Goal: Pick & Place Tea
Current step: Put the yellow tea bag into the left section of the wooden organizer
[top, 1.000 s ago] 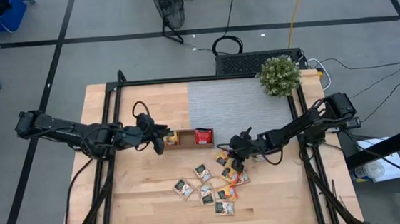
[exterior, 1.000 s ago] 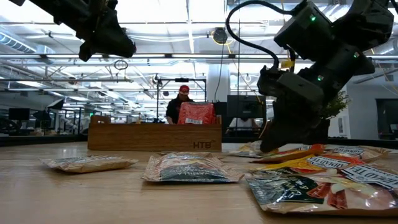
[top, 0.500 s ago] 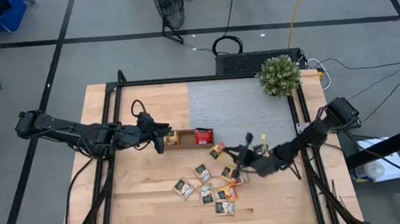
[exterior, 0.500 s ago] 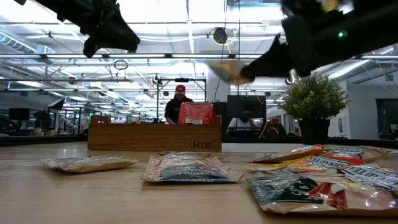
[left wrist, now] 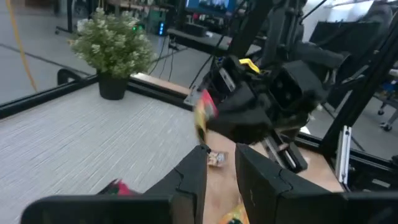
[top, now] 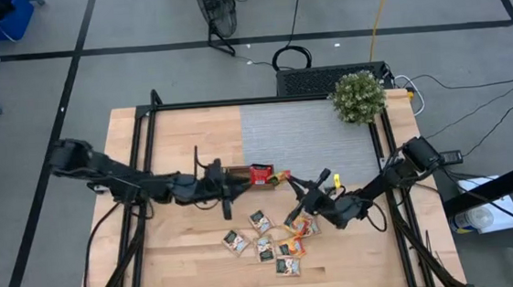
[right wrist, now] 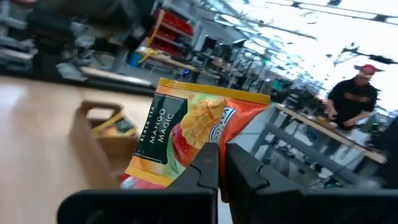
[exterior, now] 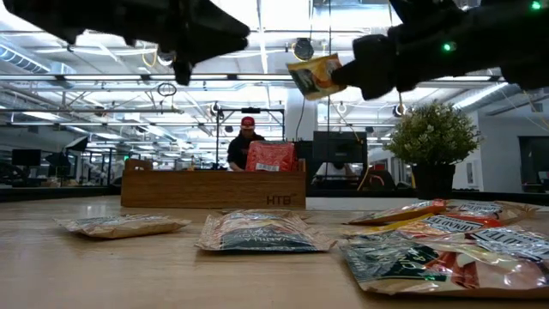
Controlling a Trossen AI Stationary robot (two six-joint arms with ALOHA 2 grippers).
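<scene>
Right end effector [right wrist: 219, 163] pinching orange sachet [right wrist: 186, 140], "Mango Magic" legible only at wrist, left end effector [left wrist: 219, 163] slightly spread, empty

Grey tiled floor [top: 50, 86], potted plant [top: 357, 97], bright ceiling lights [exterior: 283, 13]

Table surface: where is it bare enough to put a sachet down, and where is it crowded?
Bare: grey mat between tray and plant; wood left of the loose sachets. Crowded: around those sachets, under the right gripper.

Right hand [exterior: 343, 73] clamped, raised; left hand [top: 226, 184] hovering.
</scene>
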